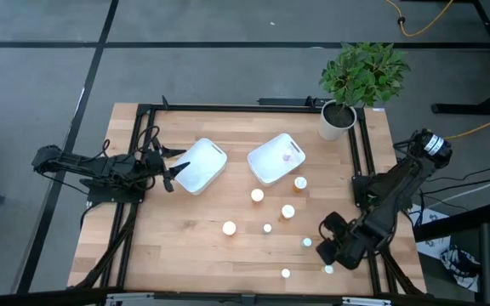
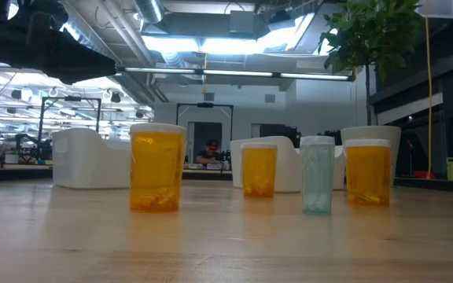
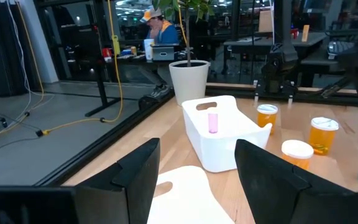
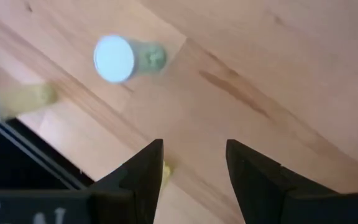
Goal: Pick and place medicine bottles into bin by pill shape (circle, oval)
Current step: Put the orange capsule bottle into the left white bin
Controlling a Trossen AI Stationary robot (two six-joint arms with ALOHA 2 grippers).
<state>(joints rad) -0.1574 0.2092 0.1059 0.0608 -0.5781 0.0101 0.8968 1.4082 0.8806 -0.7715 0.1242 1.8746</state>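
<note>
Several tiny bottles with pale caps stand on the wooden table, among them orange ones (image 1: 257, 195) (image 1: 287, 211) (image 2: 156, 167) and a pale green one (image 1: 307, 242) (image 4: 126, 58). A pink bottle (image 3: 212, 122) stands inside the right white bin (image 1: 276, 157). My left gripper (image 1: 175, 168) (image 3: 191, 174) is open and empty at the left white bin's (image 1: 201, 164) left rim. My right gripper (image 1: 323, 246) (image 4: 191, 165) is open and empty above the table near its front right, just short of the pale green bottle. Another bottle (image 1: 328, 269) stands close beside it.
A white plant pot (image 1: 337, 119) with a green plant stands at the far right corner. A black frame (image 1: 366, 161) runs along the table's edges. More bottles (image 1: 229, 228) (image 1: 285, 273) stand toward the front. A person (image 3: 157, 28) sits in the room beyond the table.
</note>
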